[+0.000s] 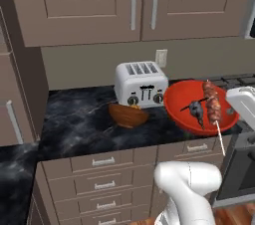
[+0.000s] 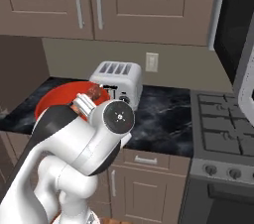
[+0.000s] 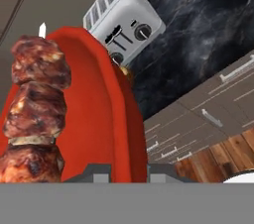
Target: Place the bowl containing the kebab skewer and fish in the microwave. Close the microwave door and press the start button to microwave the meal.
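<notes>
wooden bowl (image 1: 128,115) sits on the dark marble counter (image 1: 74,119), touching the front left of the silver toaster (image 1: 141,83). right of them the red bowl (image 1: 187,97) is tilted toward the camera and off the counter, at the counter's right end beside the stove (image 2: 218,134). fish (image 1: 196,110) lies at its middle, kebab skewer (image 1: 213,102) to its right, stick poking past the rim. gripper (image 3: 130,172) fingers straddle the bowl's rim, pinching it. microwave (image 2: 239,29) hangs open-fronted at far right.

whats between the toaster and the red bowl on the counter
Nothing: in the left base view the toaster and the bowl sit almost edge to edge; the wooden bowl lies left of that gap.
</notes>
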Controlling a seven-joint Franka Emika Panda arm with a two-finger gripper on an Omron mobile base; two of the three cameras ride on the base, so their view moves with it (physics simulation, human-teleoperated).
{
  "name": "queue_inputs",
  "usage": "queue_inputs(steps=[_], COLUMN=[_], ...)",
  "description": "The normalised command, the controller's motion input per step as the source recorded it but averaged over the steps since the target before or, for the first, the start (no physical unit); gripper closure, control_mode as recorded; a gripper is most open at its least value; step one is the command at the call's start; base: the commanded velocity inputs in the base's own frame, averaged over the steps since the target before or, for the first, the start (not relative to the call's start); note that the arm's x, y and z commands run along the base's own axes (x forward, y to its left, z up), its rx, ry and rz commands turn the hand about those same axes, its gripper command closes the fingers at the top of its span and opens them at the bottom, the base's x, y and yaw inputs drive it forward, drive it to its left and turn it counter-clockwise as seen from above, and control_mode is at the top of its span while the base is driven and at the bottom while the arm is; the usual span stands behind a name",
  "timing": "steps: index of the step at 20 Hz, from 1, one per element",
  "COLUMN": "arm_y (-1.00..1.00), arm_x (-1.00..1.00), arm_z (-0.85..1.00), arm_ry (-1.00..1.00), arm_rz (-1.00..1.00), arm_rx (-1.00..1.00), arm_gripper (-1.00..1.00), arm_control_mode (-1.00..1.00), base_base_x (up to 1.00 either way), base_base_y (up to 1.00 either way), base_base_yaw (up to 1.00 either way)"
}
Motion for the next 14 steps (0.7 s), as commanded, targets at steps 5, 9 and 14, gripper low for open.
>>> queue_inputs(steps=[5, 9, 14], arm_y=[0.0, 0.0, 0.0], arm_x=[0.0, 0.0, 0.0], arm_z=[0.0, 0.0, 0.0], arm_ry=[0.0, 0.0, 0.0], arm_rz=[0.0, 0.0, 0.0], arm_rx=[0.0, 0.0, 0.0], arm_gripper=[1.0, 1.0, 1.0], arm_control_mode=[1.0, 1.0, 1.0], base_base_x=[-0.94, -0.84, -0.54], base_base_y=[-0.11, -0.38, -0.43], base_base_yaw=[-0.09, -0.3, -0.43])
